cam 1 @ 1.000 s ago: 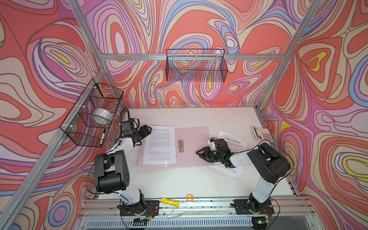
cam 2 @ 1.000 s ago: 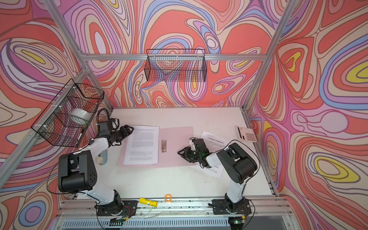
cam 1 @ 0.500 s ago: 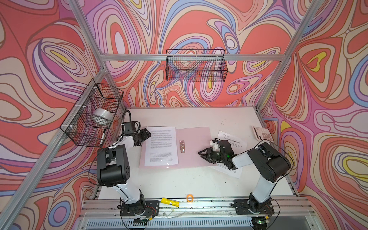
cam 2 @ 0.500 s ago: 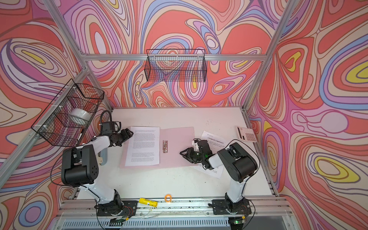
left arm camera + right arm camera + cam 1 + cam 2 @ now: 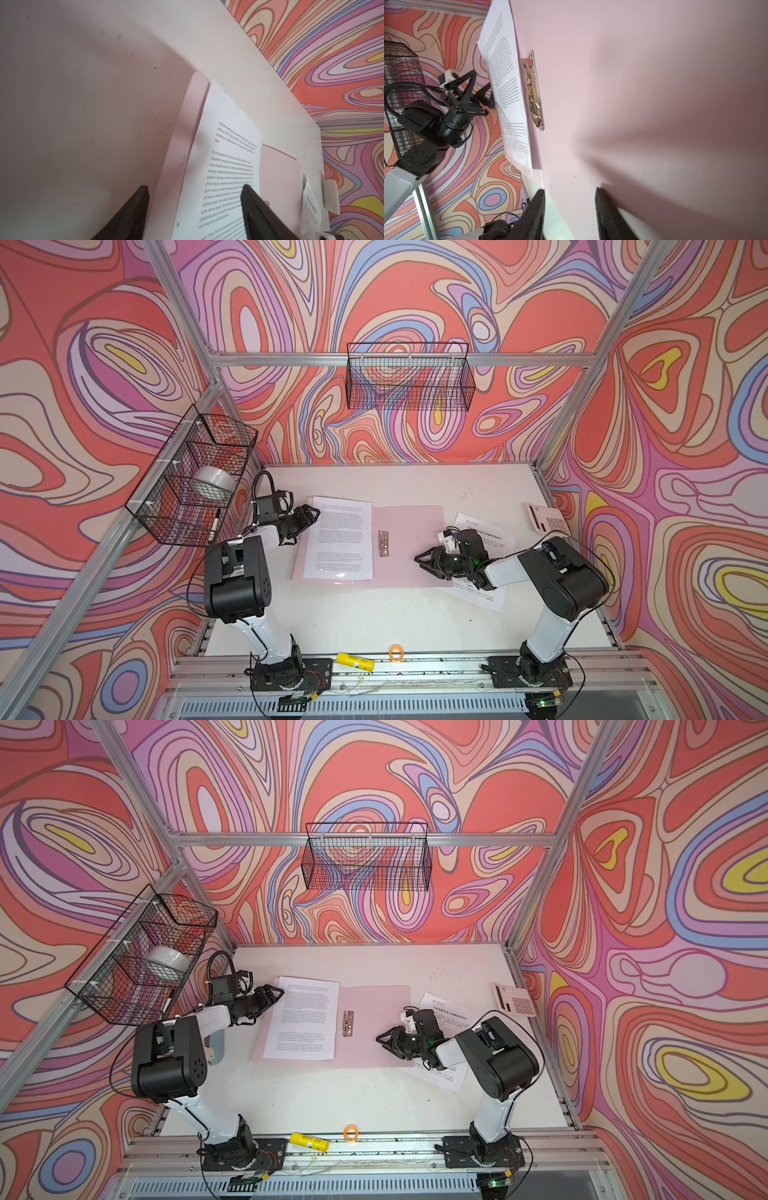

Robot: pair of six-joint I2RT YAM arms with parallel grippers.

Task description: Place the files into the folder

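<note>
The folder [image 5: 409, 531] lies open and flat in the middle of the desk [image 5: 374, 622], with its silver clip [image 5: 384, 543] along the spine. A printed sheet [image 5: 340, 539] rests on the folder's left half, just left of the clip, and its far end reaches past the folder's far edge onto the desk. The second sheet [image 5: 484, 599], which carries a heading, lies skewed just right of the folder and is partly covered by the right arm; whether its edge runs under the folder I cannot tell. The left claw [image 5: 311, 517] sits low at the far left corner of the printed sheet. In the left wrist view its fingers [image 5: 133, 216] stand spread, with the folder's left edge and the sheet showing in the gap and nothing clamped. The right claw [image 5: 419, 562] is over the folder's right half, toward its near right corner, pointing left. In the right wrist view its fingers are apart, with only pink folder and a strip of desk between them, gripping nothing; whether the tips touch the folder cannot be told. A pink-and-white calculator [image 5: 548, 520] lies at the far right of the desk, well apart from the folder. A yellow tube [image 5: 355, 660] and an orange ring [image 5: 396, 653] sit on the near rail.
</note>
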